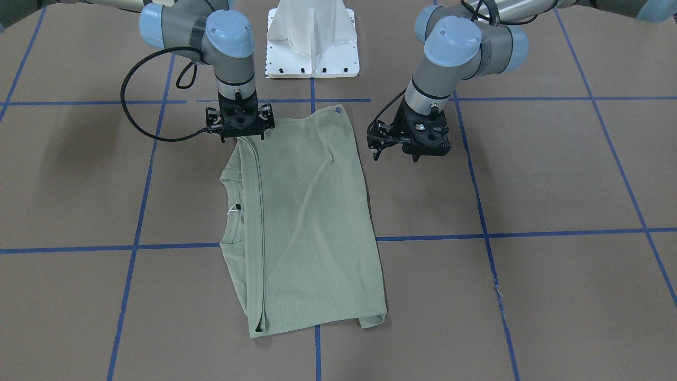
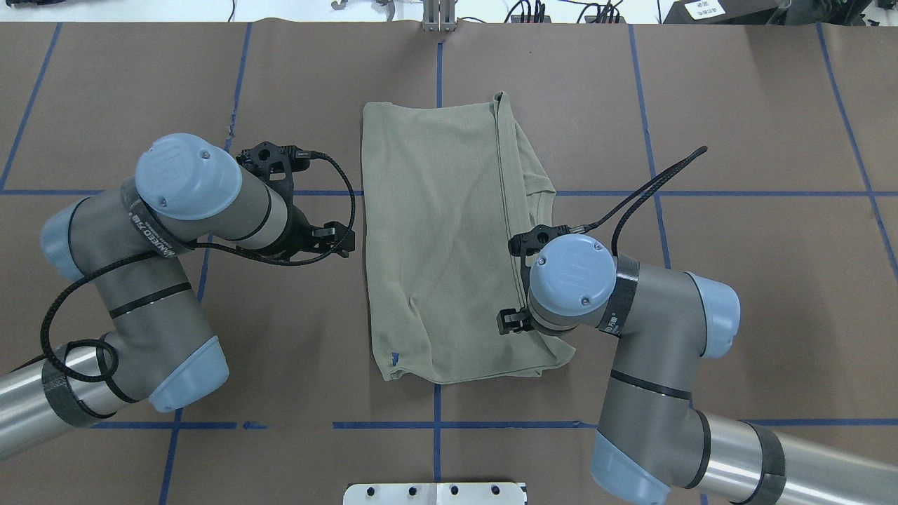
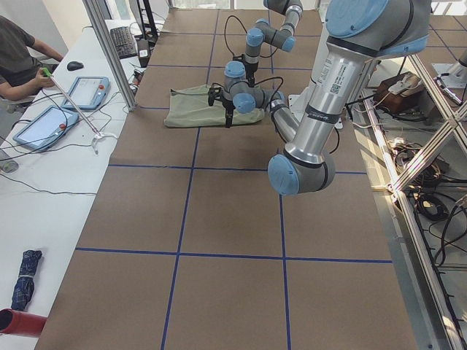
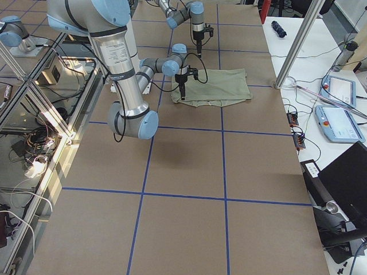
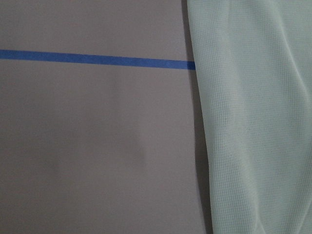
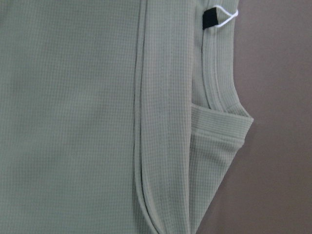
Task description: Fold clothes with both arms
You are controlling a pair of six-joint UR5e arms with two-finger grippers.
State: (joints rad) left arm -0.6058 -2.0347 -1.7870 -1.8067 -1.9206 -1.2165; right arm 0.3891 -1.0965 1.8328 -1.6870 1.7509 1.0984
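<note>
The sage-green shirt (image 1: 312,222) lies folded into a long rectangle at the table's middle, collar and black tag (image 1: 237,208) showing at one long edge. It also shows in the overhead view (image 2: 442,238). My right gripper (image 1: 240,135) hangs over the shirt's corner nearest the robot, on the collar side (image 2: 523,280); its wrist view shows the folded edge and collar (image 6: 214,97) flat, no fingers. My left gripper (image 1: 415,153) hangs over bare table just beside the shirt's other long edge (image 2: 309,210); its wrist view shows that edge (image 5: 253,122). Both grippers' fingers are hidden.
The white pedestal (image 1: 312,42) stands at the robot's side of the table. Blue tape lines (image 1: 529,233) cross the brown surface. A side table with tablets (image 3: 84,91) and a seated person (image 3: 14,58) lies beyond the far edge.
</note>
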